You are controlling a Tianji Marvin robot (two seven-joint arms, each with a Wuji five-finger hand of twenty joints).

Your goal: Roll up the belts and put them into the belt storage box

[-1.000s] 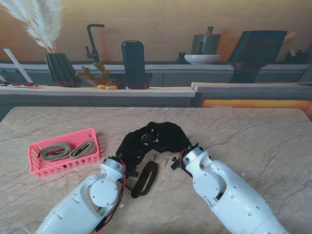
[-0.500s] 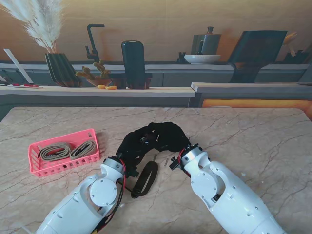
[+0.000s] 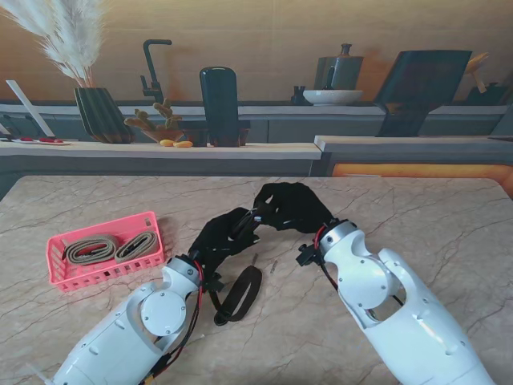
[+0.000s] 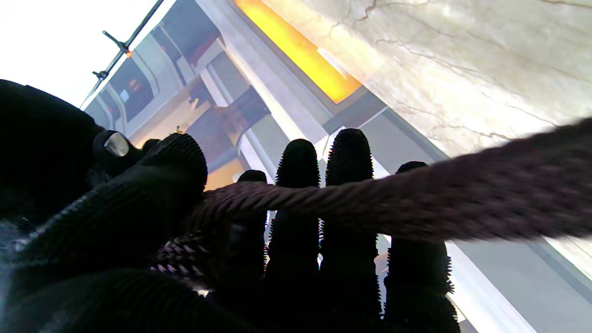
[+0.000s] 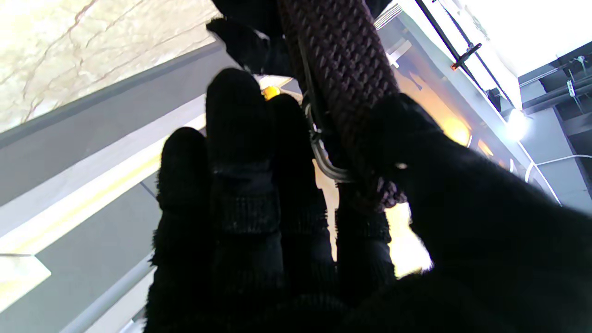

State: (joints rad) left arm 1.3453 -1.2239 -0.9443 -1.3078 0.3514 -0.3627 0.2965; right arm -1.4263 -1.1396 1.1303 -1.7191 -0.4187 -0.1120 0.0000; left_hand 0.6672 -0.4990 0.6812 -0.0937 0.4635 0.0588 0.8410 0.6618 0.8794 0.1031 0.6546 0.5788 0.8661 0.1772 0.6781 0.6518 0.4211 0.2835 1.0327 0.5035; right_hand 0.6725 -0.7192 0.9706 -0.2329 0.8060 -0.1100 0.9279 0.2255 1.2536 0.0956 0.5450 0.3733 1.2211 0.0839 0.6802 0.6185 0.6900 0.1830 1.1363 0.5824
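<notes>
Left hand (image 3: 218, 237) and right hand (image 3: 290, 207) both pinching the dark braided belt (image 3: 237, 292) mid-frame, its loop trailing onto the table (image 3: 417, 216); pink storage box (image 3: 105, 249) at left, two rolled belts (image 3: 110, 248) inside.

Stand camera overlooks the table (image 3: 449, 216); wrist cameras, seemingly tilted, closely share the belt (image 4: 416, 203).

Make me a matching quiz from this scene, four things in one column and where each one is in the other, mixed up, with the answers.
Things:
1. pink basket
2. dark belt
3. tan belts
4. left hand

Places:
A. rolled up inside the basket
B. on the table's left side
C. lifted mid-table, meeting the right hand
D. hanging in a loop from the hands

Pairs: 1-B, 2-D, 3-A, 4-C
</notes>
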